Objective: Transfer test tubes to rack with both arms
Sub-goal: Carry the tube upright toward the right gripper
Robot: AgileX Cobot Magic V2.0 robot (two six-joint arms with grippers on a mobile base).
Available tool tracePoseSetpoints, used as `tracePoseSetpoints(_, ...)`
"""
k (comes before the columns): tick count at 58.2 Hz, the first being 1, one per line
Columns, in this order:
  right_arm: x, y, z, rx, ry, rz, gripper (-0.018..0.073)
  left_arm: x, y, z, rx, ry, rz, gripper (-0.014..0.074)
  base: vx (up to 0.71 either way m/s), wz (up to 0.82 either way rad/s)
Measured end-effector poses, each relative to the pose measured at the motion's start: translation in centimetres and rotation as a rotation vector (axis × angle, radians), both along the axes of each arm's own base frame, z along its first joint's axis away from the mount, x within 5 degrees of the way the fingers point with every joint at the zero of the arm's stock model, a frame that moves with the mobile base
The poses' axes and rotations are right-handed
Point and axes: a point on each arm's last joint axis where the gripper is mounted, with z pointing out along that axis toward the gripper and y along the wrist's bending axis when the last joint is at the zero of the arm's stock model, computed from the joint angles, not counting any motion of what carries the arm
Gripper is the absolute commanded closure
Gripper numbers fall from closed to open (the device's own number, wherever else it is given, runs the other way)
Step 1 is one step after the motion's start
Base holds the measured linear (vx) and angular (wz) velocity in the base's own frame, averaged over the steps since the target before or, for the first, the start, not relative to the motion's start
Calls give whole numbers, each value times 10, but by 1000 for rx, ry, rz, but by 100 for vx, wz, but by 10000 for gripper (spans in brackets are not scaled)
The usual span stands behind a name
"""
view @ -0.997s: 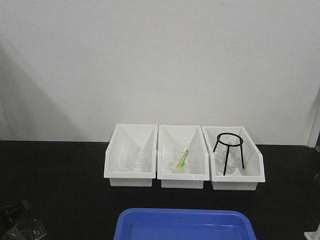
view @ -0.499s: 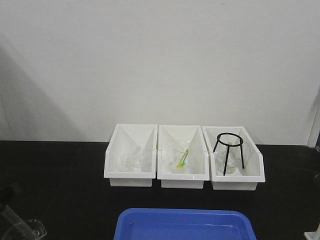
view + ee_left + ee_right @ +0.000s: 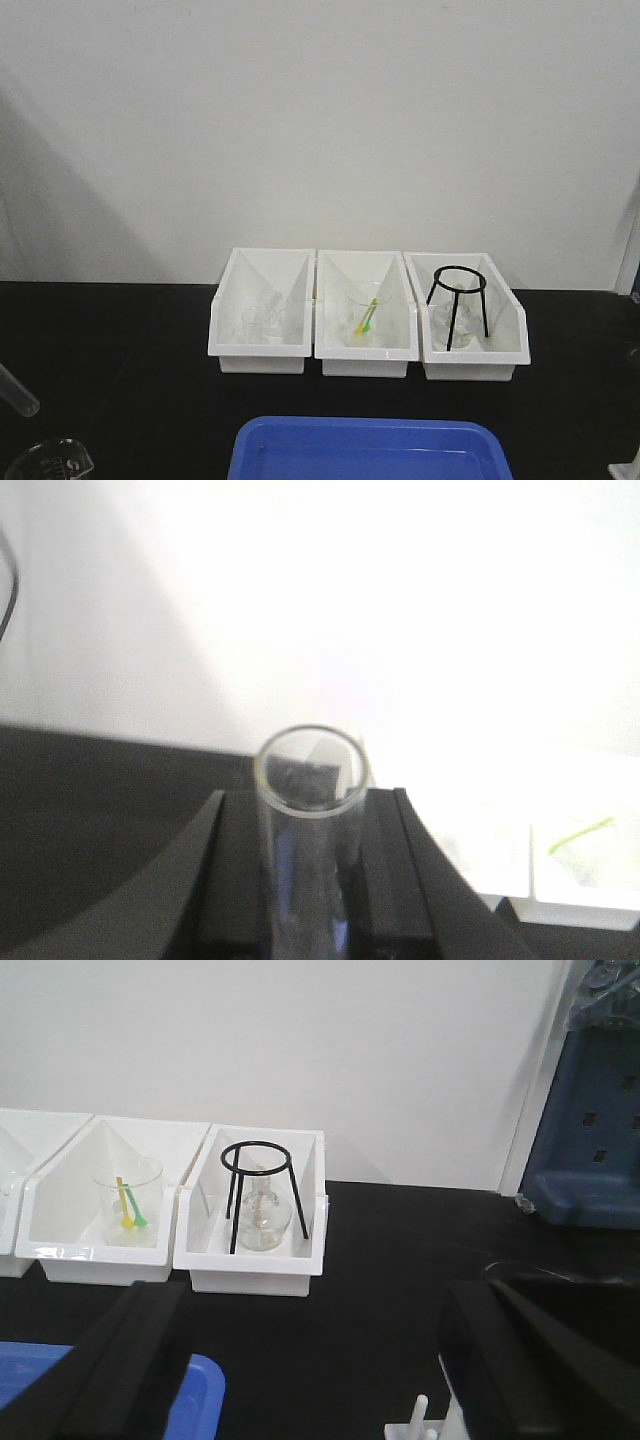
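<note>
My left gripper [image 3: 310, 880] is shut on a clear glass test tube [image 3: 311, 780], which stands between the black fingers with its open mouth towards the camera. In the front view only the tube's end [image 3: 18, 392] shows at the far left edge, slanted, above a small graduated beaker [image 3: 50, 463]. My right gripper [image 3: 320, 1360] is open and empty, its black fingers [image 3: 130, 1360] wide apart over the black table. The white rack [image 3: 425, 1422] shows only as a peg and a corner at the bottom edge, next to the right finger. A sliver of the rack is at the front view's bottom right corner [image 3: 628, 466].
Three white open-front bins [image 3: 260, 352] stand in a row at the back. The middle one holds a beaker with a yellow-green stick [image 3: 365, 318], and the right one holds a black wire tripod ring [image 3: 458, 300] over a flask. A blue tray [image 3: 370, 450] lies at the front centre.
In the front view the left gripper has left the bottom left corner. The test tube has risen and shifted left to the frame edge. The beaker below is uncovered.
</note>
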Motion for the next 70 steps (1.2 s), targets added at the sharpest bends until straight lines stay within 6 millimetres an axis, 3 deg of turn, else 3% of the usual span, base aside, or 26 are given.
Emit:
tracePoseSetpoints(13,0,0,0,-1,0,0,8,-24,-26,19,103,-131,-173,617,0,0)
tracePoseSetpoints(32,0,7,-14,64,148,41,41,-42,-75,23,22,-199,-561,617,0,0)
tracePoseSetpoints(45,11,45,-35,-24,316,357,113,-43,-107,-2,42,-74,-924,617,0,0)
tracePoseSetpoints(55,8,82,-39,-76,305,644,140,-35,-115,-19,38,26,-990,617,0,0)
tracePoseSetpoints(70,-11,114,-29,-26,203,959,141,-38,-119,-20,11,24,-1074,617,0,0)
